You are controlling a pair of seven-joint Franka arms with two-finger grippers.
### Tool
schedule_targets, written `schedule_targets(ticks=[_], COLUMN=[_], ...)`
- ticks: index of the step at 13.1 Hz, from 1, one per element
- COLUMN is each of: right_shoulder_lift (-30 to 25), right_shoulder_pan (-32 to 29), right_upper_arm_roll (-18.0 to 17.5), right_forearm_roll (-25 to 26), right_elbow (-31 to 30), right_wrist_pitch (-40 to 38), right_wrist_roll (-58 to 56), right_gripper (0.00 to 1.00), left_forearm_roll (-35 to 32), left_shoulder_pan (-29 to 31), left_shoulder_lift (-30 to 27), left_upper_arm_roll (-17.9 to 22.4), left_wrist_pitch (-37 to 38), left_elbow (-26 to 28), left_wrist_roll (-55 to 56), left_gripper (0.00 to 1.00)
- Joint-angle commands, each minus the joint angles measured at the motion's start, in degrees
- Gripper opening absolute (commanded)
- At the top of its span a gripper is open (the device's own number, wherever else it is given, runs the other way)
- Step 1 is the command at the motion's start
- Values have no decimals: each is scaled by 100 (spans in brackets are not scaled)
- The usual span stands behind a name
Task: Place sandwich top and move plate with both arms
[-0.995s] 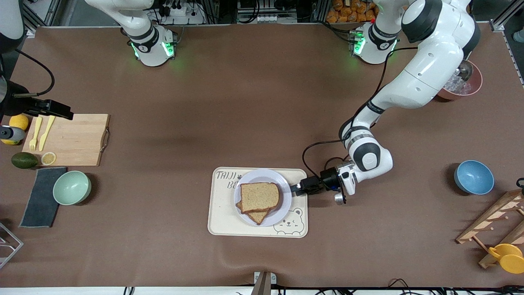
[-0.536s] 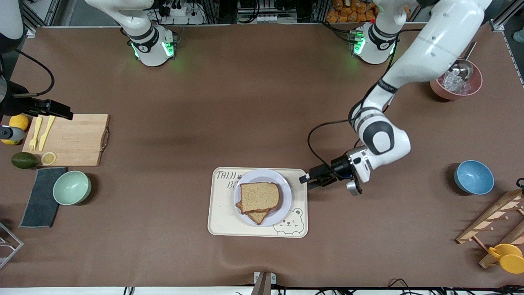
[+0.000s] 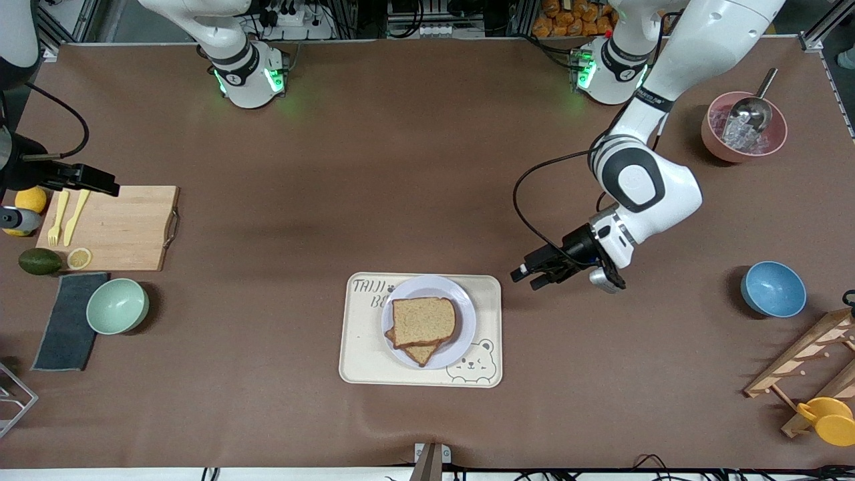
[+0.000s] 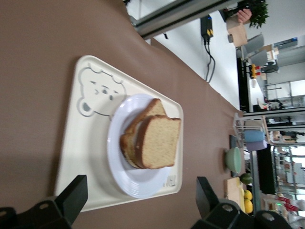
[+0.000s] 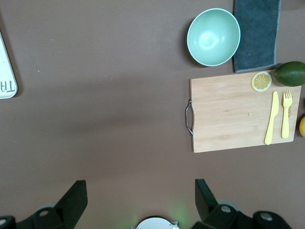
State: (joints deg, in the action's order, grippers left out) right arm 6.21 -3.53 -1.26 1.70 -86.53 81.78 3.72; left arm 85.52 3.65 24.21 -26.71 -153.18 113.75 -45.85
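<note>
The sandwich top [image 3: 423, 320], a tan bread slice with a brown crust, lies on a lower slice on the lavender-white plate [image 3: 465, 321]. The plate rests on the cream bear-print tray [image 3: 364, 361]. My left gripper [image 3: 524, 278] is open and empty, over the bare table just off the tray's corner toward the left arm's end. The left wrist view shows the bread [image 4: 159, 140], plate [image 4: 119, 167] and tray [image 4: 83, 143] ahead of the left gripper [image 4: 141, 180]. My right gripper [image 3: 107, 184] waits open, high over the cutting board [image 3: 123, 227]; it shows in the right wrist view [image 5: 140, 183].
The cutting board [image 5: 228, 114] bears a yellow fork and knife. A mint bowl [image 3: 117, 305], grey cloth [image 3: 67, 321] and avocado [image 3: 39, 261] lie beside it. A blue bowl [image 3: 773, 288], pink ice bowl [image 3: 743, 133] and wooden rack [image 3: 801, 361] stand at the left arm's end.
My left gripper has drawn back from the plate's rim, off the tray toward the left arm's end and upward. The bread stays on the plate. The right arm has not moved.
</note>
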Motion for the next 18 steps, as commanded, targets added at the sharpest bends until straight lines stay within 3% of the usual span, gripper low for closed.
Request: schedule_targets(ticks=[1,6,10,15,18], right_shoulder_lift=[3,-6,3,11,20], right_shoulder_pan=[-104,-104,-104,-104,-104], right_upper_arm_roll=[-76,-76,-76,-76,-76], right_forearm_roll=[50,41,32,32,32], right_elbow=[48,57,57,40,22], right_wrist_pitch=[-66,-84,-75,-66,-66], right_wrist_roll=[-2,33,33,33,33], right_gripper=[100,100,100,100,100], left_forearm_roll=[-473,-1403,-3518,-5742,-7439], left_shoulder_pan=[109,319,654,566,601], left_shoulder_lift=[-118,-109,-100,-469,-829], left_upper_arm_roll=[25,69,288,1298,1572], left_wrist_pitch=[-255,-800,-731,672,2243], left_elbow=[174,568,701,500,-271], left_wrist_roll=[155,129,898,2015,3270], left_gripper=[100,100,100,100,100])
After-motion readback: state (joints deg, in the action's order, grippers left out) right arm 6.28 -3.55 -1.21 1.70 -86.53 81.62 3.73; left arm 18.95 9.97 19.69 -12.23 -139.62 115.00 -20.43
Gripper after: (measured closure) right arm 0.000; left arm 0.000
